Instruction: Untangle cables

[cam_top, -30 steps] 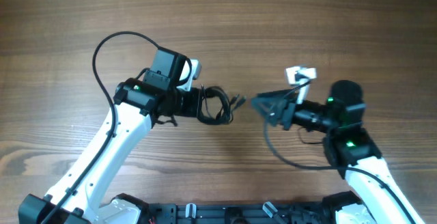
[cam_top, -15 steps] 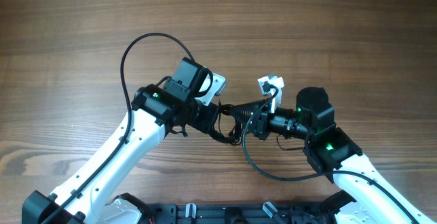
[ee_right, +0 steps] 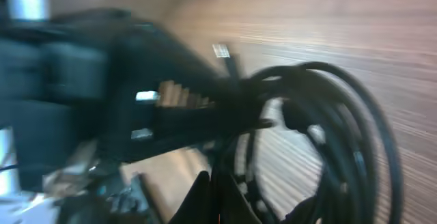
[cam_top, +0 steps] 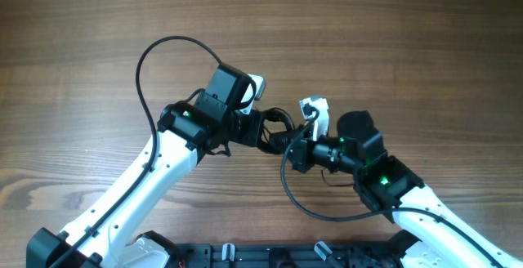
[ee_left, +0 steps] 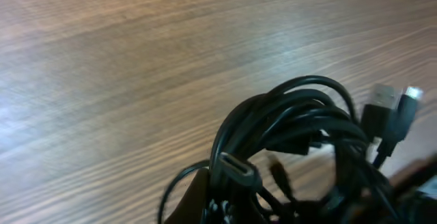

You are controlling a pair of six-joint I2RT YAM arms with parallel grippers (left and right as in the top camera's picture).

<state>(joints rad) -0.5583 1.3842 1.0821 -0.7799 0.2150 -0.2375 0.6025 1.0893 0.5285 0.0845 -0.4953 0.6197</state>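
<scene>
The cables (cam_top: 282, 119) are a small bundle of thin black loops hanging between my two grippers over the wooden table. My left gripper (cam_top: 263, 129) is shut on the bundle's left side. In the left wrist view the loops (ee_left: 300, 128) fan out from the jaws, with a flat plug (ee_left: 237, 169) close by and a USB plug (ee_left: 382, 104) at the right. My right gripper (cam_top: 291, 147) meets the bundle from the right and is shut on strands of it. The right wrist view shows the loops (ee_right: 341, 135) blurred, and my left gripper (ee_right: 136, 108) just beyond them.
A thick black arm wire (cam_top: 163, 47) arcs above the left arm, and another (cam_top: 298, 198) loops below the right arm. A black rail (cam_top: 270, 256) runs along the table's front edge. Bare wood (cam_top: 409, 39) lies on all sides.
My right gripper has come left to the bundle and shut on it. My left gripper carried the cables right towards the middle and stays shut.
</scene>
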